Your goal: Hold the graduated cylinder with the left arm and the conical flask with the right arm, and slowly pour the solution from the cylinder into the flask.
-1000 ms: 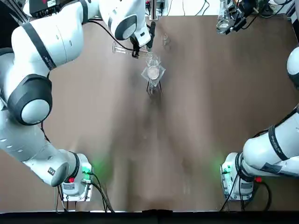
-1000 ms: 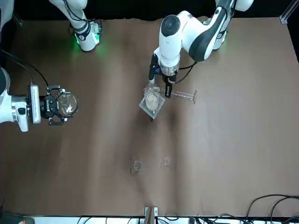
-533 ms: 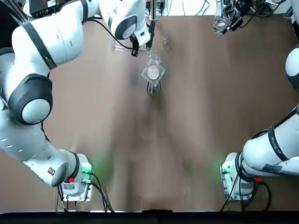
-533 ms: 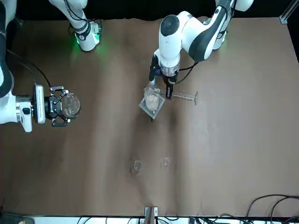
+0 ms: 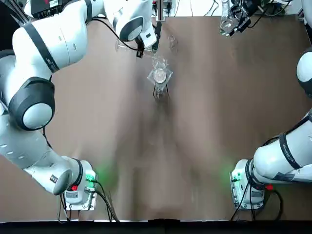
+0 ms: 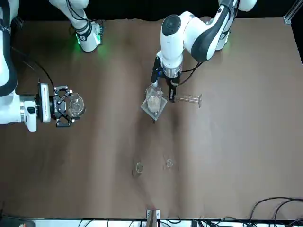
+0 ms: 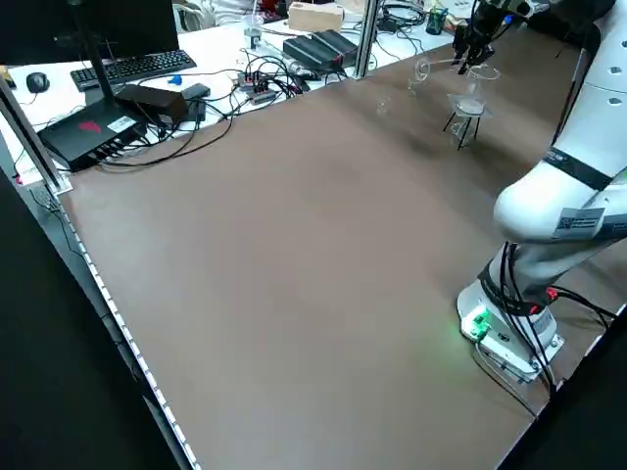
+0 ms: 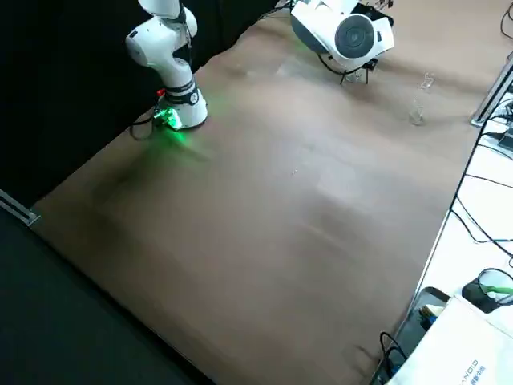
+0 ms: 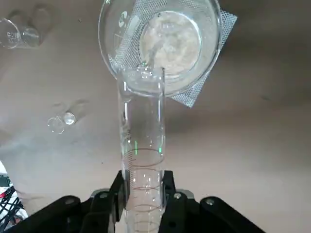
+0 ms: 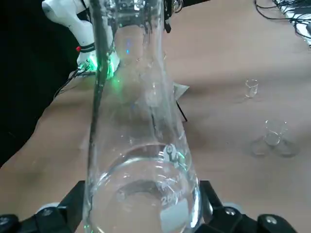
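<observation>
Left end effector (image 6: 172, 93): closed on the graduated cylinder (image 6: 188, 99) away from its foot end, at the far middle of the desk (image 5: 195, 146).
Cylinder: lies roughly level, its open mouth over the rim of the wide beaker (image 9: 165, 43), which sits on a mesh square (image 9: 218, 58) on a small stand.
Right end effector (image 6: 59, 106): clamped round the body of the conical flask (image 6: 73, 106), far on the robot's right side, well apart from the cylinder.
Flask: held off the desk with its neck pointing away from the wrist; its glass looks clear, with white printed marks (image 10: 170, 153).
Handling, cylinder: my guess is light, stiff, slippery and easily broken; long and thin, so it levers hard in the fingers. Best held around the middle of the tube, away from the foot, as now, with gentle squeeze.
Handling, flask: likely light and fragile too; the wide cone gives the fingers a firm seat, but smooth glass may slip if tilted.
Other glass: two tiny vials (image 6: 154, 165) stand near the desk's far edge.
Stage: both vessels grasped; mouths not yet brought together, so the pour into the flask has not begun.
</observation>
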Action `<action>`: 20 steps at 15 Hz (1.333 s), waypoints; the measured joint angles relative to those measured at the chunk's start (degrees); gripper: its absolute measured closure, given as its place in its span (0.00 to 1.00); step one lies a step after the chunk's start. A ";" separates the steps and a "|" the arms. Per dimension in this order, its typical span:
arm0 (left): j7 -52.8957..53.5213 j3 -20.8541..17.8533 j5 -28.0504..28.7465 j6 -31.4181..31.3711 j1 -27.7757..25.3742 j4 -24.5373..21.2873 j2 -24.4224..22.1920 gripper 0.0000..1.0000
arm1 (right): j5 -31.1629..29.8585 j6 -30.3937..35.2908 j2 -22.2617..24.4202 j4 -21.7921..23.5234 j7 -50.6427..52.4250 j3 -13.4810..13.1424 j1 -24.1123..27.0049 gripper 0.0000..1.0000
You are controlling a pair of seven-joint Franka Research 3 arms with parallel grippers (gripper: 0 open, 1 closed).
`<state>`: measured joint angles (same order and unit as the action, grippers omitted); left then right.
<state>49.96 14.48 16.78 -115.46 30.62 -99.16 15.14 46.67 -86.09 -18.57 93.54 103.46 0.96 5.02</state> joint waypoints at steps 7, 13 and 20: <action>-0.03 0.00 1.79 0.01 0.30 0.03 0.00 0.66 | -1.34 -1.32 0.32 0.11 -0.41 -0.02 -2.85 0.04; -0.03 0.00 2.18 0.08 0.30 0.04 0.00 0.66 | -2.95 -3.16 1.35 0.27 -0.90 -0.06 -4.53 0.04; -0.03 0.01 2.39 0.15 1.08 0.09 0.00 0.66 | -3.86 -3.92 1.86 0.96 -3.08 -0.07 -6.24 0.04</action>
<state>49.93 14.49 19.17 -115.31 31.69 -99.07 15.14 42.80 -90.01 -16.70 94.50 100.38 0.89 -1.22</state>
